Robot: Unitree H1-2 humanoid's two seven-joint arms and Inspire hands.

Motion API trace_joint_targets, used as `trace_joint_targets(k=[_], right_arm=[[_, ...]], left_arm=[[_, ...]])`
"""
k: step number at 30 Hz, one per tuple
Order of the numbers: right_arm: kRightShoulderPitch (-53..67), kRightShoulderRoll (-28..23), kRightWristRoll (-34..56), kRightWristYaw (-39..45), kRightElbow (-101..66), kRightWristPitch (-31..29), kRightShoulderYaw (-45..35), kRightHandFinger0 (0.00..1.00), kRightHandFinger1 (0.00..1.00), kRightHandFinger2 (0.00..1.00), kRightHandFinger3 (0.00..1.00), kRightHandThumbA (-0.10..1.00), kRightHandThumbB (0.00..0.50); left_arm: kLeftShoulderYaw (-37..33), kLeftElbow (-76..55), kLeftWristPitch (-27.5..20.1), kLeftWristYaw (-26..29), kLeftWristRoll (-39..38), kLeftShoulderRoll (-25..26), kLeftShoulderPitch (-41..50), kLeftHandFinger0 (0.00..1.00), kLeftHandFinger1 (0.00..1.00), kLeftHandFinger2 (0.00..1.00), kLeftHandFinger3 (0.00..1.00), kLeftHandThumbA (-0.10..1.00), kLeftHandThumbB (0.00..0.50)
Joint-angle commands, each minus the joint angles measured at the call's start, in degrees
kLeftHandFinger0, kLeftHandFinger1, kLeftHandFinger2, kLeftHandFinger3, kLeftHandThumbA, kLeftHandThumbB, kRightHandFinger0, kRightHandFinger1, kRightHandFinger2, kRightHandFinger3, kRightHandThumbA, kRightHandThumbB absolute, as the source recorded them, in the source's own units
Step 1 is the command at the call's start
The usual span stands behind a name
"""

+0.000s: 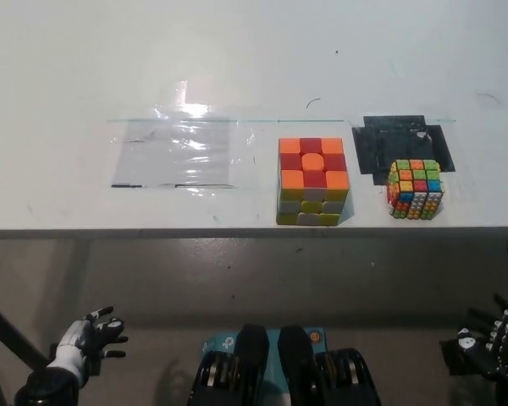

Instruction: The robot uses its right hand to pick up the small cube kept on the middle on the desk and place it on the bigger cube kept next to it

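Small cube (416,189): sits on the white desk (254,68), near the front edge, partly on a black patch (381,145). Many colours, bumpy faces. Not yet picked up.
Bigger cube (313,181): stands just beside the small one, toward the robot's left, with a clear gap between. Orange and red on top, flat and free.
Right hand (488,345): black, low down, below the desk edge, well apart from the small cube. Fingers spread, holding nothing.
Left hand (93,336): white, resting low on the other side, fingers apart, empty.
Shiny plastic sheet (176,152): flat on the desk, out of the way.
Step now: reach up and over to the small cube.
Good way: come down from above, pinch two side faces evenly, lift straight up, stay clear of the bigger cube.
Watch out: may slip near the front edge if nudged.
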Motion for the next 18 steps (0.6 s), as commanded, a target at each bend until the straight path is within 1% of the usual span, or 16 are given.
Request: trace_joint_targets(k=[1,2,3,4,5,6,7,8,9,10,11,14,16,18], right_arm=[[0.5,-0.1,-0.9,-2.0,-4.5,-3.0,-0.6,0.55,0.7,0.76,1.0,0.52,0.003],[1.1,0.0,0.1,-1.5,-6.5,-4.0,-0.9,0.54,0.66,0.71,1.0,0.47,0.001],[1.7,-0.1,0.0,-1.2,-8.0,-4.7,-0.9,0.53,0.64,0.68,1.0,0.46,0.0],[2.3,-0.2,-0.8,-1.6,-9.8,-4.7,-0.8,0.5,0.61,0.65,1.0,0.45,0.0],[2.4,-0.2,-0.8,-1.6,-10.0,-4.7,-0.8,0.5,0.61,0.64,1.0,0.45,0.0],[3.0,-0.2,0.0,-1.1,-12.5,-3.6,-1.0,0.49,0.59,0.63,1.0,0.45,0.003],[3.3,-0.2,0.3,-0.9,-13.5,-3.1,-1.1,0.49,0.59,0.62,1.0,0.45,0.003],[3.7,-0.4,0.1,-0.9,-15.3,-2.3,-1.0,0.48,0.58,0.62,1.0,0.45,0.0],[4.1,-0.8,0.5,-0.4,-17.5,-1.7,-1.2,0.5,0.59,0.63,1.0,0.46,0.0],[4.4,-1.0,0.8,0.0,-19.0,-1.3,-1.2,0.52,0.6,0.63,1.0,0.46,0.0],[4.7,-1.3,0.9,0.4,-20.6,-1.1,-1.2,0.52,0.6,0.64,1.0,0.46,0.0],[5.3,-2.2,1.3,1.3,-24.0,-0.9,-1.0,0.53,0.61,0.65,1.0,0.44,0.0],[5.7,-2.9,1.1,1.8,-26.9,0.5,-0.9,0.53,0.6,0.65,1.0,0.44,0.0],[5.5,-3.5,0.8,2.2,-29.0,0.6,-0.6,0.51,0.59,0.66,1.0,0.42,0.0]], left_arm=[[0.9,-0.5,0.3,1.7,-0.2,0.5,-0.8,0.47,0.58,0.74,0.87,0.21,0.004],[1.0,-0.5,0.3,1.6,-0.3,0.6,-0.8,0.47,0.58,0.74,0.87,0.2,0.001],[0.7,-0.5,0.2,1.4,0.0,0.8,-0.8,0.48,0.59,0.75,0.88,0.21,0.0],[0.6,-0.5,0.1,1.1,-0.1,1.0,-0.7,0.52,0.63,0.77,0.9,0.2,0.0],[0.7,-0.5,0.1,1.0,-0.1,1.0,-0.7,0.53,0.63,0.78,0.91,0.2,0.0],[0.8,-0.6,0.3,1.2,-0.2,0.9,-0.5,0.53,0.63,0.76,0.89,0.2,0.0],[0.9,-0.7,0.3,1.2,-0.2,0.9,-0.5,0.53,0.63,0.75,0.88,0.19,0.0],[0.9,-0.8,0.3,1.1,-0.2,0.9,-0.3,0.55,0.65,0.77,0.9,0.19,0.0],[1.1,-0.9,0.7,1.2,-0.5,0.8,-0.3,0.53,0.63,0.77,0.9,0.18,0.0],[1.2,-0.9,0.7,1.2,-0.6,0.8,-0.2,0.55,0.65,0.78,0.91,0.18,0.0],[1.2,-0.8,0.7,1.2,-0.5,0.8,-0.2,0.56,0.64,0.78,0.92,0.18,0.0],[1.1,-0.5,0.5,1.7,0.0,0.8,-0.2,0.55,0.63,0.76,0.89,0.17,0.0],[1.0,-0.5,0.3,1.2,-0.2,0.9,0.2,0.57,0.65,0.79,0.9,0.17,0.0],[0.7,-0.3,0.0,0.9,0.0,1.1,0.3,0.6,0.68,0.82,0.93,0.2,0.0]])
